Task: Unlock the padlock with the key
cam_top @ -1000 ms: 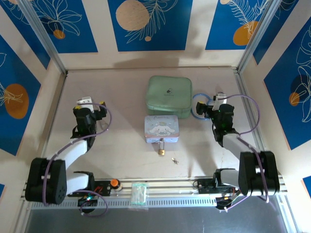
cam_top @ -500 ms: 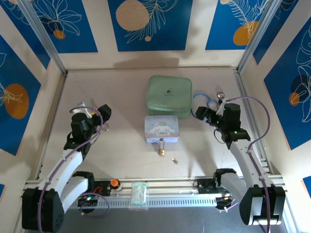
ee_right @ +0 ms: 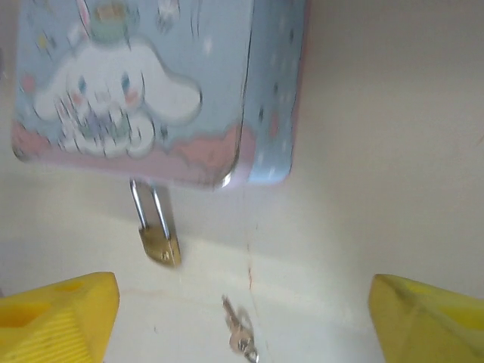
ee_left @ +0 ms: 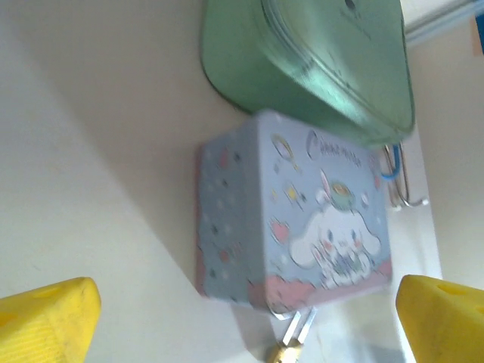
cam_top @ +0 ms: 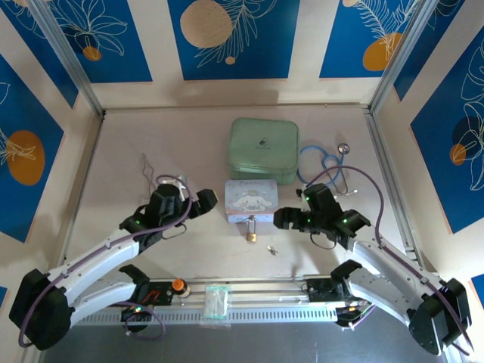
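The small brass padlock (cam_top: 251,236) hangs by its silver shackle from the front edge of the pastel cartoon tin (cam_top: 252,201). The tiny silver key (cam_top: 271,250) lies on the table just right of it. My left gripper (cam_top: 207,200) is open beside the tin's left side. My right gripper (cam_top: 282,219) is open to the right of the tin. In the left wrist view the tin (ee_left: 302,227) and padlock (ee_left: 290,349) lie ahead of the open gripper (ee_left: 242,325). The right wrist view shows padlock (ee_right: 160,243) and key (ee_right: 240,336) between the spread yellow fingertips (ee_right: 57,318).
A green zipped case (cam_top: 263,150) stands behind the tin. A blue stethoscope (cam_top: 325,162) lies to its right, and thin forceps (cam_top: 149,169) lie at the left. A small clear packet (cam_top: 217,300) rests on the front rail.
Both arms have swung in from the outer sides of the table toward the tin and drawn back toward the front rail. The forceps and stethoscope now lie partly uncovered. Padlock and key have not moved.
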Tool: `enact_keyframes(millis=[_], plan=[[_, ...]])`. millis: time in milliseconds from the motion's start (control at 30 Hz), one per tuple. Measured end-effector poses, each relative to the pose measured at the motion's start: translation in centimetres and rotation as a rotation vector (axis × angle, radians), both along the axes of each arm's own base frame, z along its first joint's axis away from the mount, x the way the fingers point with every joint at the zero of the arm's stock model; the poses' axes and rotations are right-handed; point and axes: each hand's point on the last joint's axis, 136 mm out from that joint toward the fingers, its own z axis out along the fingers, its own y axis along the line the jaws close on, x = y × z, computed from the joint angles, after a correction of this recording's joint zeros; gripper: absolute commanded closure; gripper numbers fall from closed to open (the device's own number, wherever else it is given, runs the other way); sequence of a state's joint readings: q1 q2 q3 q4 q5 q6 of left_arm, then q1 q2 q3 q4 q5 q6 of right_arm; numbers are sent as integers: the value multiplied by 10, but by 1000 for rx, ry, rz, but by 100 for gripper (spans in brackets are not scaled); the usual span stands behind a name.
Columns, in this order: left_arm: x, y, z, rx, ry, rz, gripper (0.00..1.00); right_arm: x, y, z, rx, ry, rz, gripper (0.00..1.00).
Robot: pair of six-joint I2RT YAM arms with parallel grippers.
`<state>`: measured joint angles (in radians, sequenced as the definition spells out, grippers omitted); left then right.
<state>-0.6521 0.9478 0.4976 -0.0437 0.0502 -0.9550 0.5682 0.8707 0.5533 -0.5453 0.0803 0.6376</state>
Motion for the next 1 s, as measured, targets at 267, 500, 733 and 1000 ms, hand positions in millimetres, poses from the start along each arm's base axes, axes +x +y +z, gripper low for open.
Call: enact_keyframes(millis=[267,500,733,1000], plan=[[-40,-35,-11,-20,51,-37,0,-47,22,-39,-114,119,139,37],[-52,-44,-29,-2,96,-34,0,-64,29,-64,-219,167,194,43],[-52,-53,-26,-36,88,-35,0,-73,36,-78,-271,198,231,45],[-54,-47,-34,-23,92,-22,0,-78,46,-78,-291,181,262,51]])
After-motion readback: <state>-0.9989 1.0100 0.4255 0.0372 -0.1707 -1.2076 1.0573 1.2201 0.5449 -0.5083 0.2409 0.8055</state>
